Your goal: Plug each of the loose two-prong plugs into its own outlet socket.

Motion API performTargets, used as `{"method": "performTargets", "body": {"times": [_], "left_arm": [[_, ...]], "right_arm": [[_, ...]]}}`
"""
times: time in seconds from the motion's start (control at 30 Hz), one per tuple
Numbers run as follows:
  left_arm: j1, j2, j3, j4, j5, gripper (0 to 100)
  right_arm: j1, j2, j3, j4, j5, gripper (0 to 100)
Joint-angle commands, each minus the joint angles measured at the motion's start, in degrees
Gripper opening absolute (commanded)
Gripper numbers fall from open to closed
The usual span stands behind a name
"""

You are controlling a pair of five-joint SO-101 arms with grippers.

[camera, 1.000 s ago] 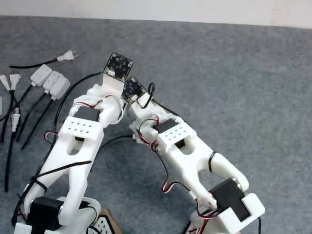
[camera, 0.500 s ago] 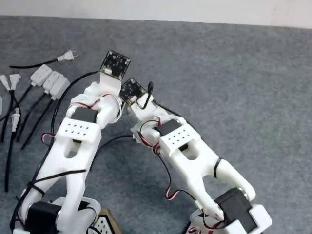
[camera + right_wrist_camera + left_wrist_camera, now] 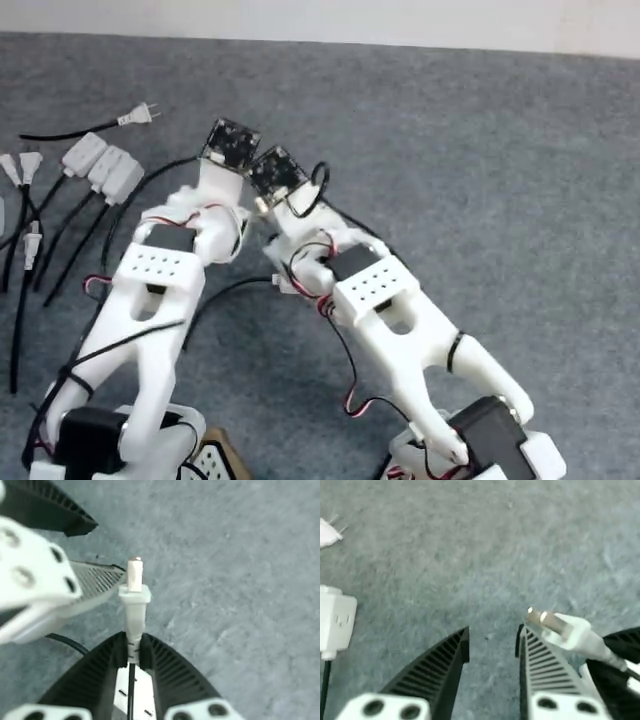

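Nearest me in the high view are the two white arms. The left arm (image 3: 150,290) and the right arm (image 3: 395,305) lean in so that their wrists almost meet over the grey counter (image 3: 480,150).

The right end effector (image 3: 132,647) is pinching a white two-prong plug (image 3: 134,597) by its rear body. Its black fingers are pressed in on both sides, the prongs point away from the wrist and a black cord (image 3: 131,690) runs back between the fingers.

Just beyond is the left end effector (image 3: 492,632), its ribbed black fingers (image 3: 442,657) spread with bare counter in the gap and nothing held. From the left wrist, the held plug sits along the outer side of one left finger, not between the pair, with the prong tips about level with that fingertip. I can't tell whether they touch.

Farther off on the left arm's side, a white outlet socket (image 3: 335,622) lies flat on its black cord, well apart from both end effectors. The high view has a cluster of white sockets (image 3: 115,175) there, close together.

Farthest out are the loose plugs:
- One two-prong plug (image 3: 135,116) beyond the sockets.
- Two more (image 3: 20,165) at the counter's left edge.
- Another (image 3: 32,243) lying among the black cords.
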Motion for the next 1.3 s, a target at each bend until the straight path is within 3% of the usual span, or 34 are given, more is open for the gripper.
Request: {"method": "performTargets", "body": {"times": [0.0, 0.23, 0.5, 0.97, 1.27], "left_arm": [[-0.13, -0.48, -1.80, 1.14, 0.35, 19], [-1.89, -0.57, -10.77, 5.27, 0.53, 19], [-3.21, -0.57, -25.10, 14.33, 2.81, 19], [-2.33, -0.13, -24.13, 15.47, 6.15, 19], [3.30, -0.57, -22.11, 17.76, 9.23, 19]], "right_arm": [[0.48, -2.95, -2.95, -2.59, -3.78, 0.7], [0.48, -3.03, 1.89, -4.88, -8.70, 0.7], [0.57, -3.03, 2.42, -4.97, -9.23, 0.7], [1.01, -2.95, 2.24, -3.30, -12.13, 0.7], [2.07, -2.95, 2.24, -3.21, -14.86, 0.7]]}}
